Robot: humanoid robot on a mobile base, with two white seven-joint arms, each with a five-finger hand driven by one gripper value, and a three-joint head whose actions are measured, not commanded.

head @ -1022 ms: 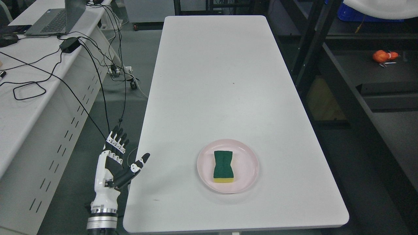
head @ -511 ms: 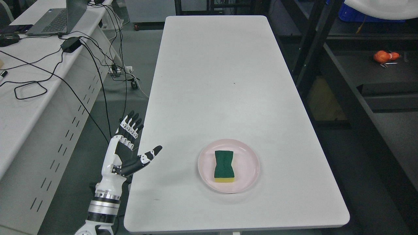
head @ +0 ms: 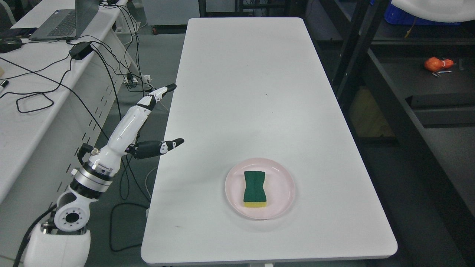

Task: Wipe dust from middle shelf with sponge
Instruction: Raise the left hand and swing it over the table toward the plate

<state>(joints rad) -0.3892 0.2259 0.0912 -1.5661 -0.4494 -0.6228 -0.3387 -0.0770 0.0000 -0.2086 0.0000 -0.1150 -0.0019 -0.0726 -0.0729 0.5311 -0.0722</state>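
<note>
Green-topped sponge [head: 254, 188] lies on pink plate [head: 284, 183]; left hand [head: 143, 122] spread, empty, off the table's edge.

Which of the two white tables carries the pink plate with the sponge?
The middle table, right of the left hand: it holds the plate and sponge; the left desk holds cables.

Table [head: 245, 92] top smooth matt white, laminate-like; plate [head: 284, 185] pale pink, smooth, faint sheen, looks plastic or ceramic. Sponge [head: 254, 187] has a rough green scouring face over soft yellow foam at its near edge. Left hand [head: 139, 122] glossy white hard plastic shell, matt black finger segments, ringed bare-metal wrist; shelf [head: 426, 85] dark matt, likely painted metal.
</note>
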